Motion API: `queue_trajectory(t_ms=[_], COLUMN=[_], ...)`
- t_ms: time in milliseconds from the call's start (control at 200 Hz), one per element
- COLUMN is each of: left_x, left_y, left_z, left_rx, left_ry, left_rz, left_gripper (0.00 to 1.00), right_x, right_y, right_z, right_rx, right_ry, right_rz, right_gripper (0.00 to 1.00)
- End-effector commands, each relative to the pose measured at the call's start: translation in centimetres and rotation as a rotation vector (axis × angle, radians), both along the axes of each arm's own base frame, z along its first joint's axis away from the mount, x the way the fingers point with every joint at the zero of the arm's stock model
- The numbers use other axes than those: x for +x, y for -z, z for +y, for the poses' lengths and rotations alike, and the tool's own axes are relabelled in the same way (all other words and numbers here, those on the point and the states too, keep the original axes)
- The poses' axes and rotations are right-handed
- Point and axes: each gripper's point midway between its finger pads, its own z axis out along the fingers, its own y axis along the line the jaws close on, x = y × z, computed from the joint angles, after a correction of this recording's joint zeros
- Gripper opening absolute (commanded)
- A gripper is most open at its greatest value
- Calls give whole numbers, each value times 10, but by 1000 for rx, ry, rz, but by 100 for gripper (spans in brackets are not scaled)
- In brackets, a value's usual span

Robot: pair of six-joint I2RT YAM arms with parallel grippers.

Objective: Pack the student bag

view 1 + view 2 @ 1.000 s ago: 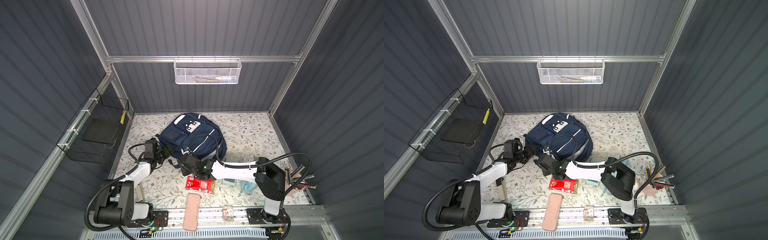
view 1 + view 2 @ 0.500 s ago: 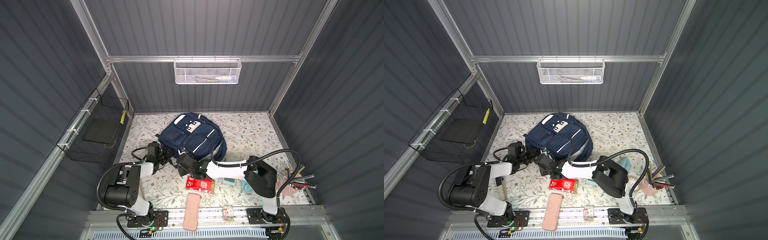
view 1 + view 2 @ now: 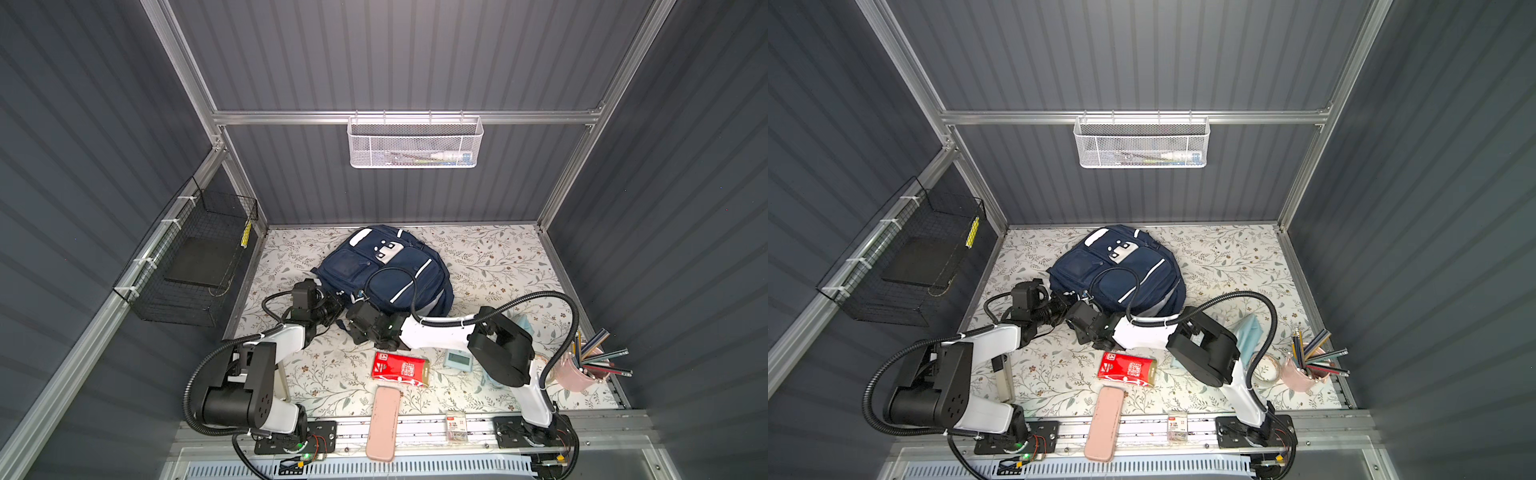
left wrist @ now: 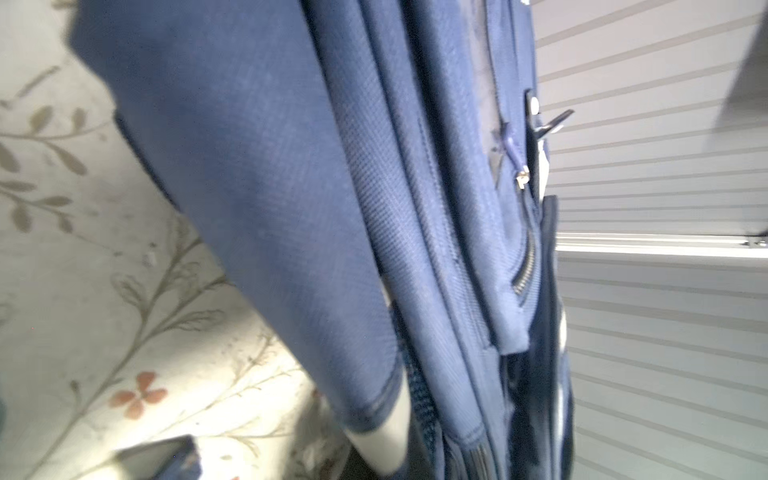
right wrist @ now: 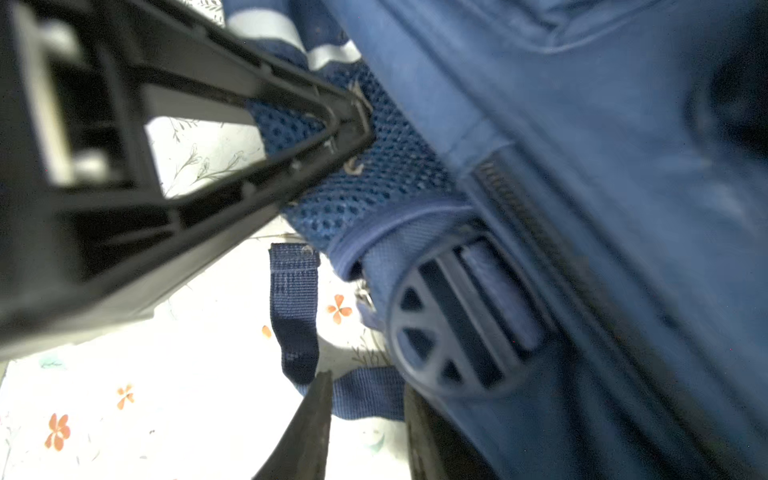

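At the near-left corner of the student bag [image 3: 386,270], the left fingers [image 3: 333,304] are closed, seemingly pinching its edge fabric. Just beside them the right fingers [image 5: 124,257] stand apart, both tips by a loose strap [image 5: 293,307]. The bag lies flat on the bench [image 3: 498,257], its long axis running roughly left to right, with both arms about equally near.

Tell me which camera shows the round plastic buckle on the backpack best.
The right wrist view: the round buckle sits close up, slots and spokes plain, a webbing strap beside it. In both top views it cannot be made out at the near edge of the student bag. The left wrist view shows bag fabric, zips, table top and wall, but no buckle.
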Motion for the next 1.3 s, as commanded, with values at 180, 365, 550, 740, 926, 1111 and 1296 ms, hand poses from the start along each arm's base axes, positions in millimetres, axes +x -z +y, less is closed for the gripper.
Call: queue_trajectory(t_ms=[180, 365, 550, 740, 926, 1111, 1296], left_x=[-4, -19, -16, -10, -3, 1, 6], left_y=[-29, -19, -26, -15, -13, -15, -14], left_z=[-26, -30, -28, -14, -7, -6, -1], left_rx=[-76, -41, -32, 17, -15, -11, 8], left_ry=[74, 95, 92, 58, 48, 46, 37], left_rz=[-44, -17, -33, -23, -22, -31, -34], left_gripper=[0, 0, 0, 0, 0, 0, 0], right_x=[38, 51, 47, 29, 11, -15, -36], right_y=[-5, -2, -8, -18, -16, -14, -15], right_z=[-1, -14, -27, -29, -58, -92, -129], right_rx=[-23, -93, -84, -35, -8, -62, -114], right_ry=[129, 170, 170, 117, 108, 97, 98], right_rz=[-65, -89, -82, -9, 94, 142, 163], right_gripper=[49, 28, 6, 0, 0, 0, 0])
